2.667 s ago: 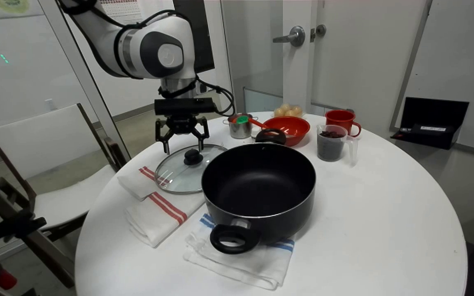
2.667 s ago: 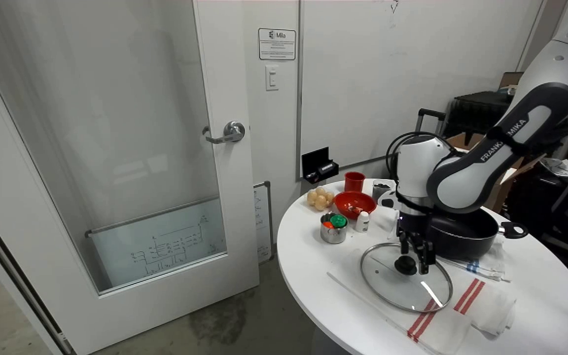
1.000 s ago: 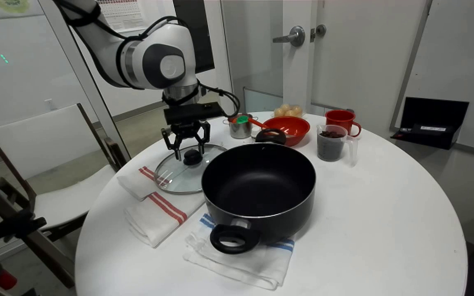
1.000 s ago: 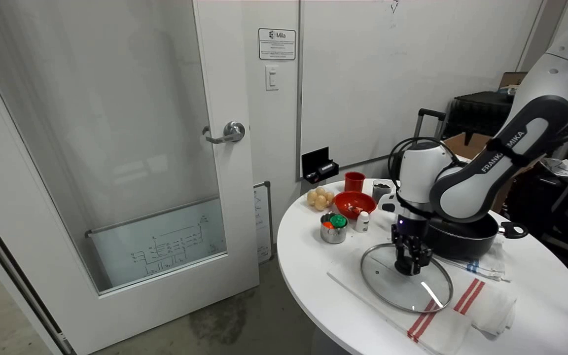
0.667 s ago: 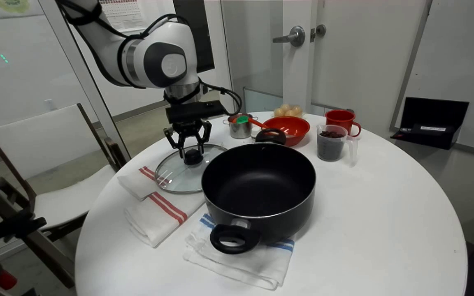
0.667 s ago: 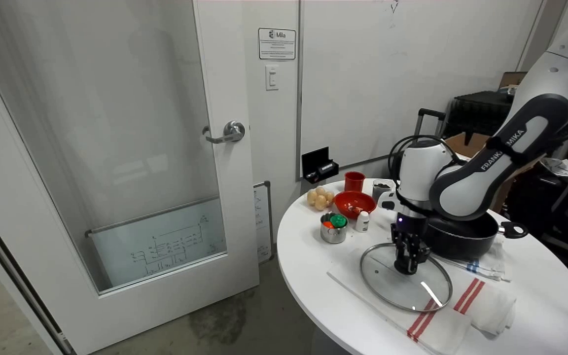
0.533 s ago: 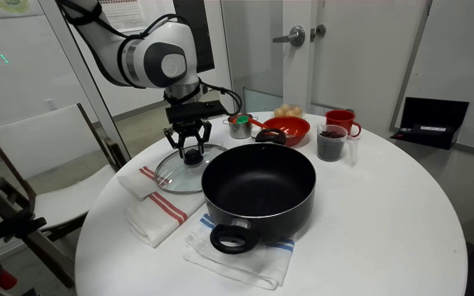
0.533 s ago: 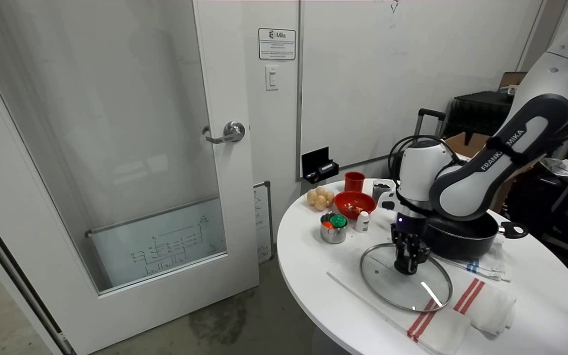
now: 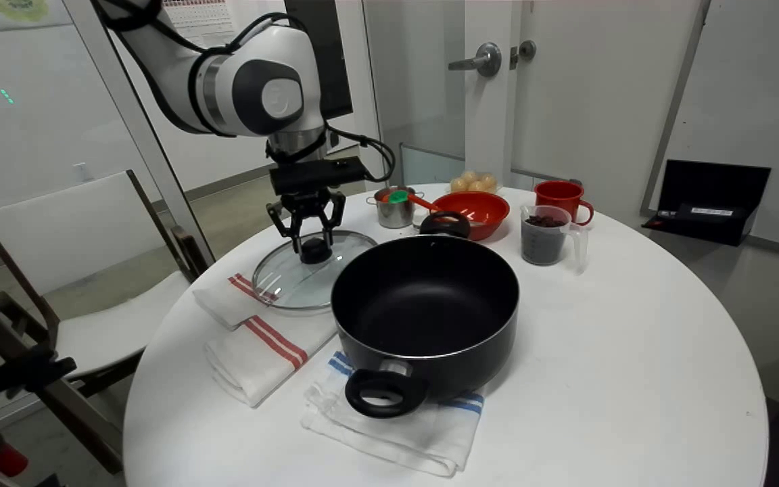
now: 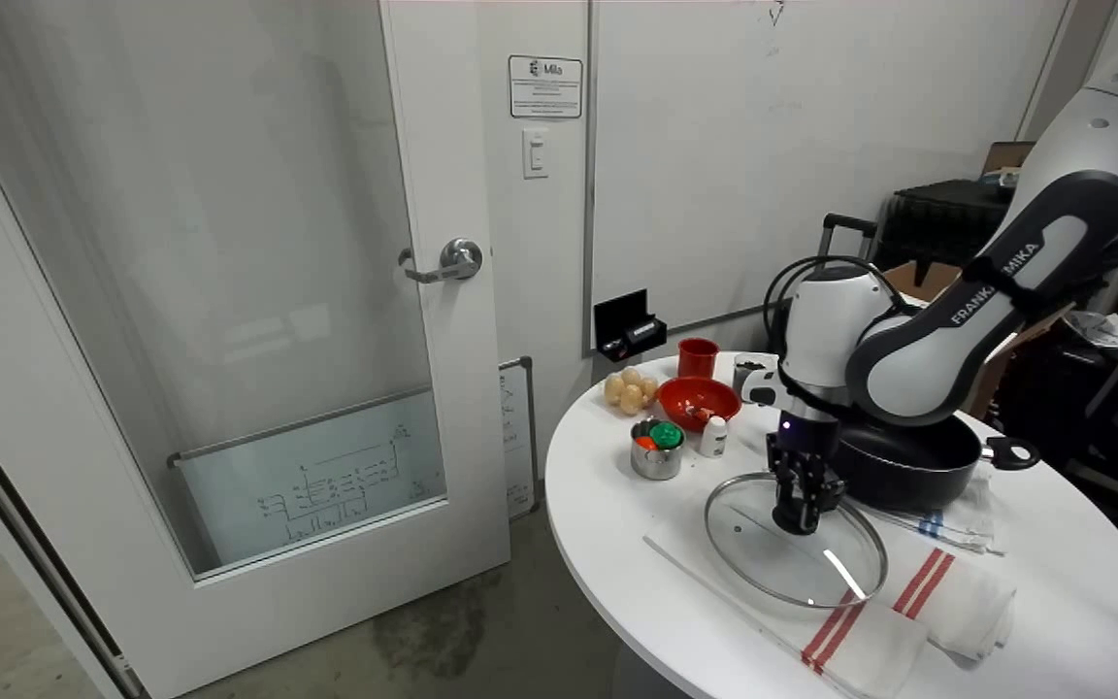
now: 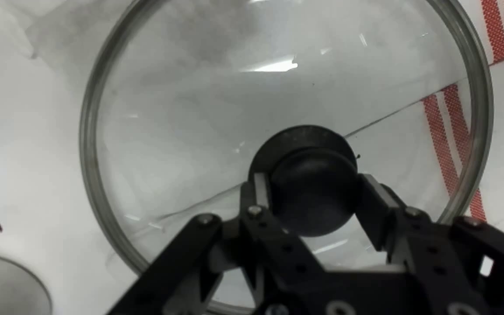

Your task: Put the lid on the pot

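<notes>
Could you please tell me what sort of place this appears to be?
Probably an office or lab room: an exterior view shows a large whiteboard, a glass-panelled door and a wall sign reading Mila.

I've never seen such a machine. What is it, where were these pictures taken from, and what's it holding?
That is a robot arm, steered by a person. Its two-fingered gripper, a kind of hand, grips the dark knob of a glass lid. Both exterior views were taken from outside the robot; the wrist view was taken from the arm itself, looking down on the lid. The white table carries a black pot, uncovered, on a blue-striped towel; red-striped cloth lies partly under the lid; plus a red bowl, a red mug and a clear measuring cup.
</notes>
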### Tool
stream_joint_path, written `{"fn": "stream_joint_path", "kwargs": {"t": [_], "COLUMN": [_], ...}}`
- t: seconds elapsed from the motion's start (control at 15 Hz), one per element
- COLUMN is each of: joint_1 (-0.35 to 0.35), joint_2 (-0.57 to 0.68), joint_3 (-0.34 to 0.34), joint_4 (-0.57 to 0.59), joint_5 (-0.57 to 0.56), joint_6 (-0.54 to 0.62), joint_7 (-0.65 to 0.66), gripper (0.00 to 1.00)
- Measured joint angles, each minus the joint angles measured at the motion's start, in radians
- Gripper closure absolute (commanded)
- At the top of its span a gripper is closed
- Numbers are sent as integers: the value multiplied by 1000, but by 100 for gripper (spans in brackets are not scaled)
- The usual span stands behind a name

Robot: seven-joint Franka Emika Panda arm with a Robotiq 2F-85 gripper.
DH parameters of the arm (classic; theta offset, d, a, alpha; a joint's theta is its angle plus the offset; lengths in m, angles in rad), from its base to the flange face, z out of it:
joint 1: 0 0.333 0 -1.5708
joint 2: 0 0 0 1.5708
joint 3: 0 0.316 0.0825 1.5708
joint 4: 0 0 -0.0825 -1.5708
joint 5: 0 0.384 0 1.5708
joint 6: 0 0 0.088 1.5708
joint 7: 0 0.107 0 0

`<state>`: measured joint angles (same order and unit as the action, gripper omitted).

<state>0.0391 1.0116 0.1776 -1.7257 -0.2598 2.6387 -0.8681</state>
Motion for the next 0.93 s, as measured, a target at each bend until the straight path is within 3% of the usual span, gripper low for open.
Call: {"fn": "stream_joint_path", "kwargs": {"t": [0.93], "joint_1": [-11], "joint_2": [-228], "joint_3": [-14], "joint_4": [-41], "joint_5": [1], "joint_6": [-141], "joint_7": [14], "gripper": [75]}}
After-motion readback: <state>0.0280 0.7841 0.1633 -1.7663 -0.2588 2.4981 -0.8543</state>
